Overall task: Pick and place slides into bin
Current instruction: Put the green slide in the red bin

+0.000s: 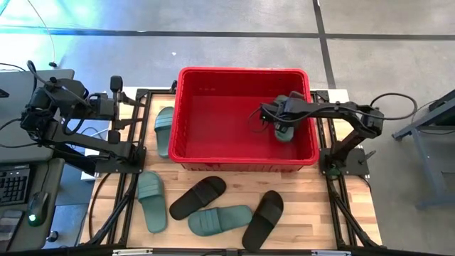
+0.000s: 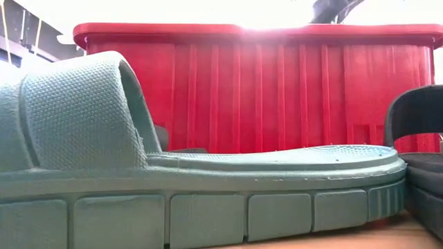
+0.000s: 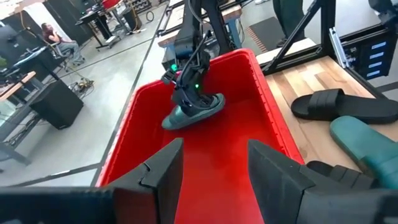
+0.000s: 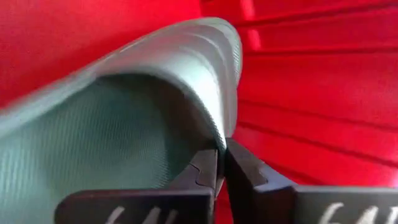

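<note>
The red bin (image 1: 186,114) stands at the table's middle far side. My right gripper (image 1: 279,122) reaches into the bin's right part and is shut on a sage green slide (image 1: 288,114), which also shows in the left wrist view (image 3: 194,112). My left gripper (image 3: 214,174) is open and empty at the bin's left end (image 1: 122,107). One green slide (image 1: 164,130) lies left of the bin. Two green slides (image 1: 151,201) (image 1: 220,219) and two black slides (image 1: 197,198) (image 1: 263,219) lie soles down on the table in front of the bin. My right gripper pinches the edge of the green slide's wide strap (image 4: 219,130) between its two fingers, one finger under the strap and one outside it. The slide sits tilted inside the bin, below the rim (image 3: 186,117). Whether its low end touches the bin floor, I cannot tell.
The low view is filled by a green slide (image 2: 208,180) close to the camera, the bin's near wall (image 2: 277,83) behind it and a black slide (image 2: 422,138) at the right. The bin's left part (image 1: 213,114) holds nothing. A person (image 3: 53,37) sits far off in the room.
</note>
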`<action>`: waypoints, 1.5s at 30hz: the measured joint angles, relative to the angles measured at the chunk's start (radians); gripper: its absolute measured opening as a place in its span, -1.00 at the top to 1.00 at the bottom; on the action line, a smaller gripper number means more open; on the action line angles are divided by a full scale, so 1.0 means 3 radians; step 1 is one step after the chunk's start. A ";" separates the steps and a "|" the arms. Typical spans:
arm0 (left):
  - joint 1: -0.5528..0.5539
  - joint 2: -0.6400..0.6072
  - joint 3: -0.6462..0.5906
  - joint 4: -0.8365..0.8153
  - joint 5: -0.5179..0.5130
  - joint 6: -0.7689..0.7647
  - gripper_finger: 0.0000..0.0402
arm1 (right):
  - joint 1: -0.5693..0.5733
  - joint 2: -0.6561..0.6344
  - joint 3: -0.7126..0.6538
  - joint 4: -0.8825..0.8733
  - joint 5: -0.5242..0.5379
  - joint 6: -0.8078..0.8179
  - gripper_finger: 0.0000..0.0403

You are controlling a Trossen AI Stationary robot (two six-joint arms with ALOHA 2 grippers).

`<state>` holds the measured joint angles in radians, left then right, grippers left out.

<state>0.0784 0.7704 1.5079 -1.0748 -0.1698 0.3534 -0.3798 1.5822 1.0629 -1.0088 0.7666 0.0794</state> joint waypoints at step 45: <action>0.0000 0.0928 -0.0575 -0.1628 -0.0613 -0.1108 0.20 | 0.0757 -0.0003 0.2330 -0.0833 -0.0947 0.0460 0.26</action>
<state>0.0785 1.0489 1.3354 -1.5632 -0.3537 0.0211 -0.1526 1.5814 1.7620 -1.2586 0.4824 0.2175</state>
